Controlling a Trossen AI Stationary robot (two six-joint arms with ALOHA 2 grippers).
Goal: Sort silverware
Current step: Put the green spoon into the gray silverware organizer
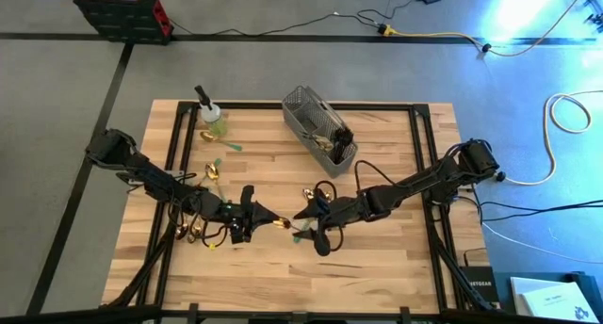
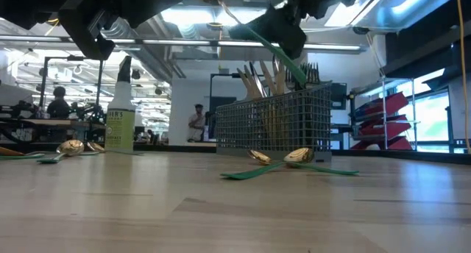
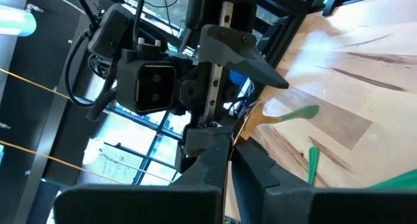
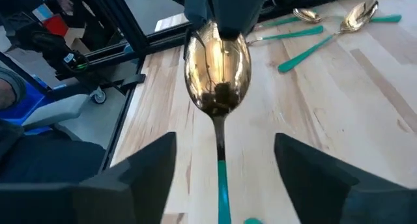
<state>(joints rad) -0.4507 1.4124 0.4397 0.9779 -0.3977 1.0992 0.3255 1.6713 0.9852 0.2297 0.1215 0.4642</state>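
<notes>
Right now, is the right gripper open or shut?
Open: the right gripper has its fingers well apart, either side of the green-handled gold spoon, not touching it; the left gripper holds its bowl.

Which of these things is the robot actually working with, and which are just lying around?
In the job: gold spoon held in the left gripper; green-handled spoons loose on the table; wire-mesh caddy of cutlery, probably their destination.
Just lying about: spray bottle; red-and-black case.
</notes>
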